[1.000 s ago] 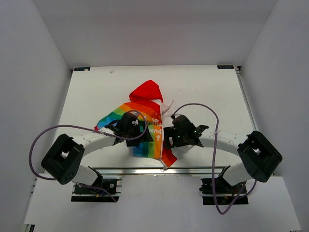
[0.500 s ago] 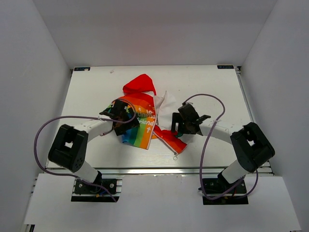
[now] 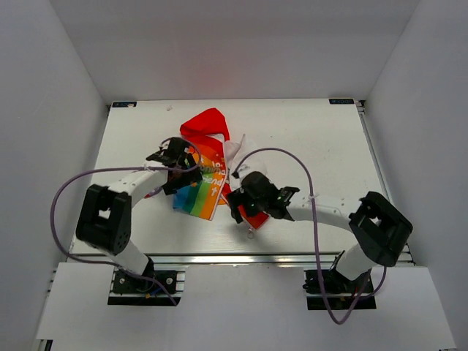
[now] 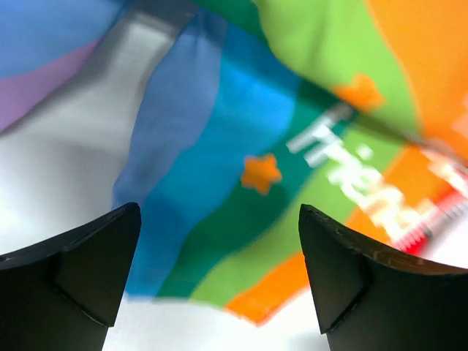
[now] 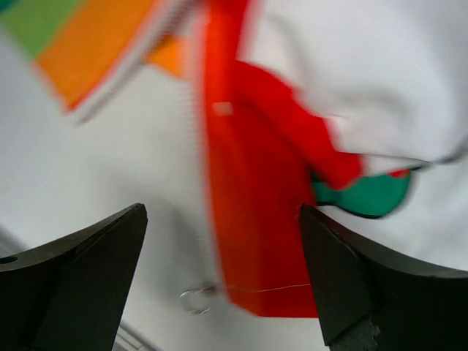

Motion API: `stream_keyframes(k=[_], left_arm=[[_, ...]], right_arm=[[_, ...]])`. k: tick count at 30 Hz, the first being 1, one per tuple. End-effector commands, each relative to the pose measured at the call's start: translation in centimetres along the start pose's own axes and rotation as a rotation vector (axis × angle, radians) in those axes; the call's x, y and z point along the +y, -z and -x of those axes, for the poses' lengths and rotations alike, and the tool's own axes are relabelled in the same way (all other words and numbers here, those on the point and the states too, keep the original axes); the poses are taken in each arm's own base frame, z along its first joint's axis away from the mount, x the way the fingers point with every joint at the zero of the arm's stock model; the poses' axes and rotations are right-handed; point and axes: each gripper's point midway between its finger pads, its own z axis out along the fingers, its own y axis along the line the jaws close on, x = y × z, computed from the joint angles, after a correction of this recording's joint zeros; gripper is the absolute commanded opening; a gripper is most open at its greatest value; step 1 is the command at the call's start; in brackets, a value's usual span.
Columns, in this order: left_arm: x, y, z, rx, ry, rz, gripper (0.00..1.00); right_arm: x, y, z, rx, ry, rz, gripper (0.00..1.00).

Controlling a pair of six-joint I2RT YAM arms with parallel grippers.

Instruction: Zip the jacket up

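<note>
Jacket (image 3: 210, 174) lies crumpled on the table (image 3: 314, 146), a little toward 9 o'clock from the table's centre, and we record its red hood (image 3: 208, 124) at 12 o'clock and its rainbow panel (image 3: 196, 199) at 6 o'clock. At the jacket's 9 o'clock side we find the left gripper (image 4: 218, 212) over the rainbow panel, jaws spread wide and holding nothing. At its 4 o'clock side the right gripper (image 5: 223, 212) stands over the red trim (image 5: 248, 219), jaws likewise wide apart and empty.
</note>
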Motion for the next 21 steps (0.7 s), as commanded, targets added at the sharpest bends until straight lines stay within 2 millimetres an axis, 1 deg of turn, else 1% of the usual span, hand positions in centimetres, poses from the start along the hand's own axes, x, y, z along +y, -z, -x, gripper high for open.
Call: stream_keyframes(k=[1, 2, 4, 5, 6, 7, 8, 9, 10, 11, 13, 14, 16, 17, 20, 21], left_arm=[[-0.8, 6.0, 2.0, -0.108, 0.029, -0.118, 0.98], [-0.6, 6.8, 1.9, -0.117, 0.031, -0.132, 0.98], [0.3, 7.6, 1.1, -0.122, 0.054, -0.135, 0.98], [0.6, 8.1, 0.8, -0.128, 0.058, -0.138, 0.98], [0.8, 9.1, 0.8, -0.15, 0.07, -0.162, 0.98], [1.3, 8.8, -0.4, -0.126, 0.069, -0.164, 0.98], [1.5, 9.0, -0.9, -0.118, 0.071, -0.174, 0.98], [1.6, 9.3, -1.3, -0.12, 0.076, -0.191, 0.98], [2.0, 8.9, -2.7, -0.083, 0.072, -0.197, 0.98], [2.1, 8.8, -3.2, -0.073, 0.075, -0.207, 0.98], [2.3, 8.6, -4.1, -0.058, 0.08, -0.219, 0.98], [2.4, 8.1, -4.8, -0.043, 0.084, -0.225, 0.98], [2.4, 7.8, -5.2, -0.029, 0.084, -0.233, 0.98], [2.2, 7.8, -5.2, -0.023, 0.083, -0.242, 0.98], [1.9, 7.7, -5.1, -0.013, 0.079, -0.239, 0.98], [2.0, 7.7, -5.1, -0.014, 0.077, -0.238, 0.98]], right_arm=[[2.6, 3.1, 4.4, -0.145, 0.18, -0.008, 0.89], [2.8, 3.3, 4.1, -0.137, 0.183, -0.007, 0.89], [2.9, 3.7, 3.4, -0.116, 0.173, -0.001, 0.89], [2.6, 3.8, 2.7, -0.09, 0.173, -0.009, 0.89], [2.1, 3.9, 2.3, -0.076, 0.172, -0.033, 0.89], [1.5, 4.0, 1.8, -0.063, 0.174, -0.056, 0.89], [0.6, 4.0, 0.8, -0.032, 0.165, -0.097, 0.89], [0.1, 4.0, 0.2, -0.013, 0.166, -0.117, 0.89], [-0.4, 3.9, -0.4, 0.008, 0.165, -0.143, 0.89], [-1.2, 3.9, -1.3, 0.033, 0.157, -0.176, 0.89], [-1.9, 3.8, -2.7, 0.083, 0.165, -0.197, 0.89], [-1.9, 3.6, -3.5, 0.103, 0.174, -0.189, 0.89], [-1.8, 3.2, -4.2, 0.123, 0.186, -0.176, 0.84], [-1.6, 3.0, -4.5, 0.134, 0.193, -0.156, 0.78], [-1.2, 2.2, -4.6, 0.144, 0.201, -0.137, 0.69], [-1.2, 1.9, -4.6, 0.144, 0.202, -0.138, 0.69]])
